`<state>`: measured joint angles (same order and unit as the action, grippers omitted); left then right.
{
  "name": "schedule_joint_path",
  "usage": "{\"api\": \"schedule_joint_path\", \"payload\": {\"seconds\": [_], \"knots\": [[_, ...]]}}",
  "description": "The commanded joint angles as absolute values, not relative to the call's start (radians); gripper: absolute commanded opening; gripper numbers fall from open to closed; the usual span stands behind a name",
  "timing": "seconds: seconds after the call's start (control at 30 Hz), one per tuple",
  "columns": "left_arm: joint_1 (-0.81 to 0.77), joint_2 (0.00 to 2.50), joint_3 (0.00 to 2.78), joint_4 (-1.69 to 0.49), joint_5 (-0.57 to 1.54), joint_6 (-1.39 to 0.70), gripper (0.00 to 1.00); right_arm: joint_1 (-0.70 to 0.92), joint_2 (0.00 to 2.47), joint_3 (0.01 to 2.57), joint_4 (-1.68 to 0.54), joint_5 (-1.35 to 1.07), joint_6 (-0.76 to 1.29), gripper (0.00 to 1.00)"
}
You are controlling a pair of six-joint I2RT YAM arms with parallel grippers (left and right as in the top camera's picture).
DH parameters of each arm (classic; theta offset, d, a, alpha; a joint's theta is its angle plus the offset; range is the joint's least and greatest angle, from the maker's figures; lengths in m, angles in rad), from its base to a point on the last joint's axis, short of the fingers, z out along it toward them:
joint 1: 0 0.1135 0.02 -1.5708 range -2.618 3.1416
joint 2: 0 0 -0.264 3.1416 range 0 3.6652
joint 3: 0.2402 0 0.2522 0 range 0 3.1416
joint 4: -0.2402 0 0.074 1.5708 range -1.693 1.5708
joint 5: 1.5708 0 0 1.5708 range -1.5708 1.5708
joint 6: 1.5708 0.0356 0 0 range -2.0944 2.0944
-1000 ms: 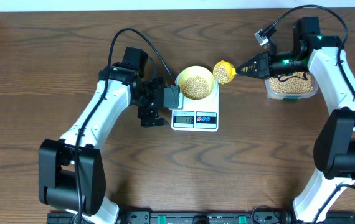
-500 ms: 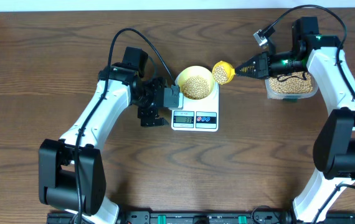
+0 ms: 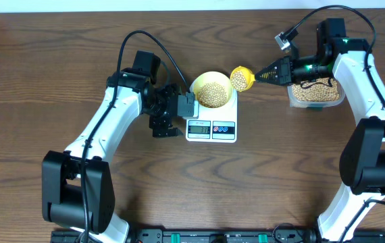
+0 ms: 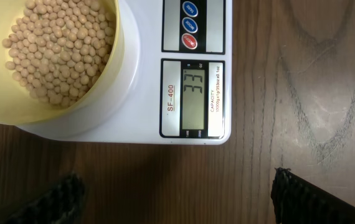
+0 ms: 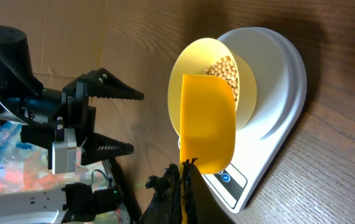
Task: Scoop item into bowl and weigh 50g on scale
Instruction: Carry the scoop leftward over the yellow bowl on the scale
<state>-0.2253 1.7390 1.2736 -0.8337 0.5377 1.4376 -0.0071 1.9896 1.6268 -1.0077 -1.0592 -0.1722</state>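
Beans (image 3: 213, 94) are heaped in the bowl (image 3: 198, 82), with the level kept below the rim. The bowl is seated on the back half of the scale (image 3: 211, 135), which is placed near the middle of the tabletop (image 3: 179, 196), toward its far edge. 33 is shown on the display (image 4: 194, 99) in the left wrist view, with 3 round buttons (image 4: 190, 26) lined up beside it.

Left gripper (image 4: 176, 182) is spread wide and nothing is held. It is parked just off the scale's left edge, both fingertips over bare wood just short of the scale.

Right gripper (image 3: 265, 74) is pressed together on the yellow scoop (image 3: 242, 78). The scoop is held off the tabletop at the bowl's right rim, by the scale's back right corner. Contact between scoop and rim cannot be told. Tan beans can be made out in the scoop from overhead.

More beans are kept in a clear container (image 3: 340, 101) near the tabletop's far right corner, partly covered by the right arm.
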Motion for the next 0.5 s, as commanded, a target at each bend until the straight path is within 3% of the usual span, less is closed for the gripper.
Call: {"api": "schedule_joint_path", "payload": {"seconds": [0.0,0.47], "knots": [[-0.227,1.744,1.265,-0.839,0.553,1.445,0.97,0.002,1.999,1.622,-1.005,-1.094,-0.169,0.01],[-0.227,1.744,1.265,-0.839,0.553,1.445,0.98,0.007,1.999,1.622,-1.002,-1.094,-0.169,0.01]]}}
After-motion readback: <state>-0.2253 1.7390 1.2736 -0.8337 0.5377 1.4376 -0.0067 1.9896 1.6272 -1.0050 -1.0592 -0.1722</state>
